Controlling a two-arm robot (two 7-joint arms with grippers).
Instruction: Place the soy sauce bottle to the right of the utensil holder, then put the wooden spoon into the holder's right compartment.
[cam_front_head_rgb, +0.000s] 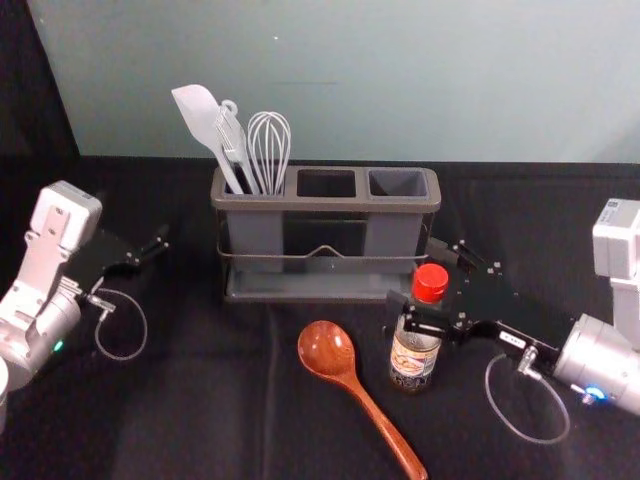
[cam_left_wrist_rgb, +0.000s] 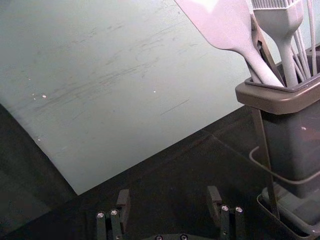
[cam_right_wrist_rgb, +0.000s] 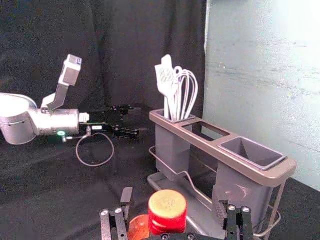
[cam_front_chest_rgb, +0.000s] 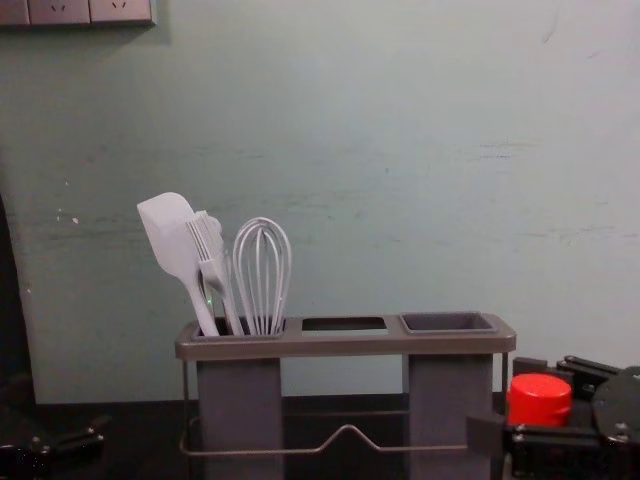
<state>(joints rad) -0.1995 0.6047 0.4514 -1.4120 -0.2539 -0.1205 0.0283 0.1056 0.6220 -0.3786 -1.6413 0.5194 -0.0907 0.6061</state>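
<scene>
**Soy sauce bottle (cam_front_head_rgb: 413, 358) between the right gripper's spread fingers: first step, before the grasp**

Placing the bottle is judged to be the step in hand. The right gripper (cam_right_wrist_rgb: 172, 196) reaches in from the right in the head view. Its fingers stand wide apart, one to either side of the bottle, with gaps beside the red cap (cam_right_wrist_rgb: 168, 212) in the right wrist view; it appears to have hold of nothing (contact lower on the bottle cannot be told). The bottle stands in front of the utensil holder (cam_front_head_rgb: 330, 204), near its right end. Its long axis is vertical, cap uppermost.

The next move calls for closing on the bottle, lifting it, carrying it rightward past the holder's end and setting it down upright. The wooden spoon (cam_front_head_rgb: 326, 349) belongs to the second step. It lies flat, left of the bottle; its bowl points towards the holder, its long axis slanting back to the near right. The right compartment (cam_front_head_rgb: 397, 183) shows no utensil. The left gripper (cam_left_wrist_rgb: 168, 195), idle left of the holder, is spread around nothing.
</scene>
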